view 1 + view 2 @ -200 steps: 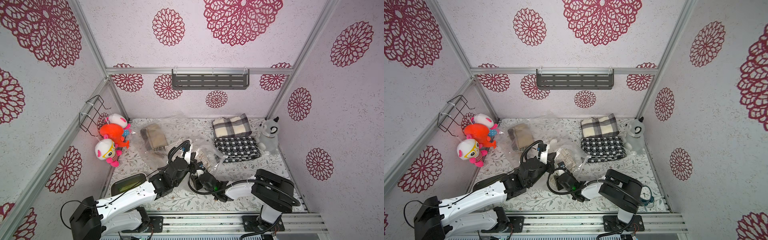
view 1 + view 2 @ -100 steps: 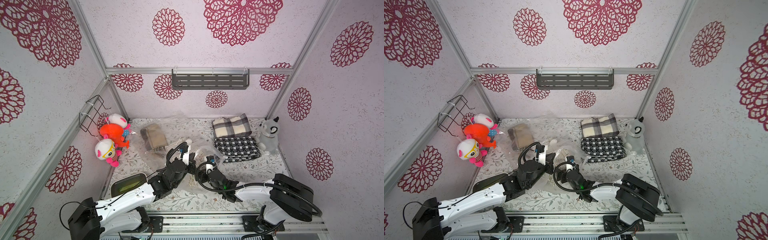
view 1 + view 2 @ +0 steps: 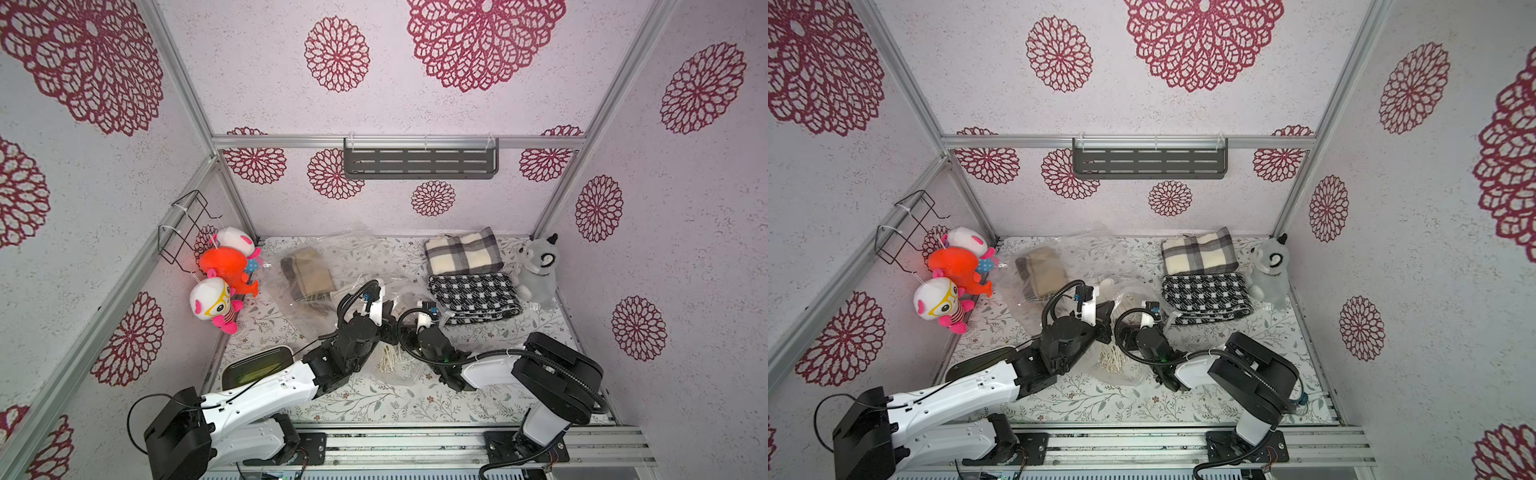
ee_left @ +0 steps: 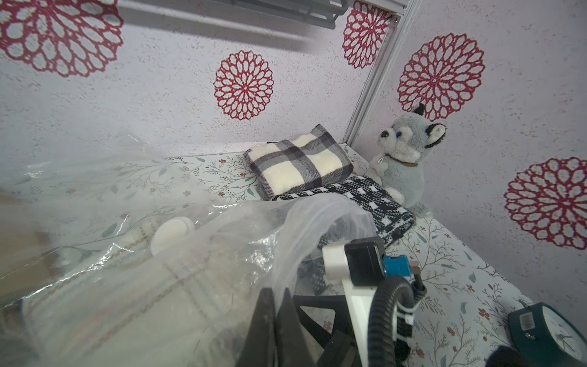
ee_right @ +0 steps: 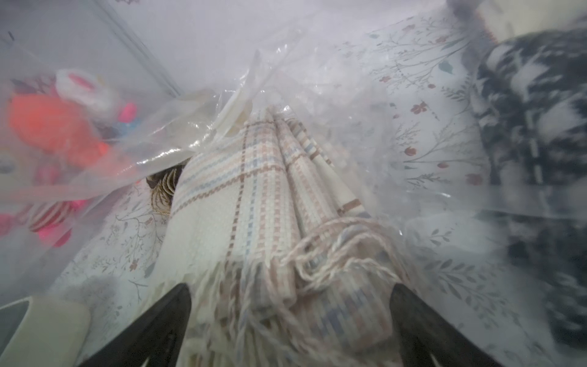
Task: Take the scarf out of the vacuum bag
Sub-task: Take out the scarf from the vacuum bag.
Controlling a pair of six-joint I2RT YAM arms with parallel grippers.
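The vacuum bag (image 4: pixel 222 254), clear and crinkly, lies mid-table with its white valve cap (image 4: pixel 173 233) on the film. My left gripper (image 4: pixel 277 292) is shut on a raised edge of the bag's plastic, holding it lifted. Inside lies the scarf (image 5: pixel 254 190), cream with pale brown and blue checks, folded lengthwise. Its fringed end sits between the wide-apart fingers of my right gripper (image 5: pixel 290 302), which is open inside the bag's mouth. Neither finger presses the cloth. In both top views loose fringe (image 3: pixel 390 360) (image 3: pixel 1111 359) shows between the two wrists.
A second clear bag with a tan scarf (image 3: pixel 309 274) lies back left. A grey-cream plaid scarf (image 3: pixel 461 251) and a black-white one (image 3: pixel 473 297) are stacked back right beside a grey plush (image 3: pixel 536 266). Toys (image 3: pixel 224 266) hang on the left wall. A dark tray (image 3: pixel 257 365) sits front left.
My right gripper has opened wide and pushed a little toward the back, into the bag, while its elbow swung right. The left gripper has kept its hold on the plastic.
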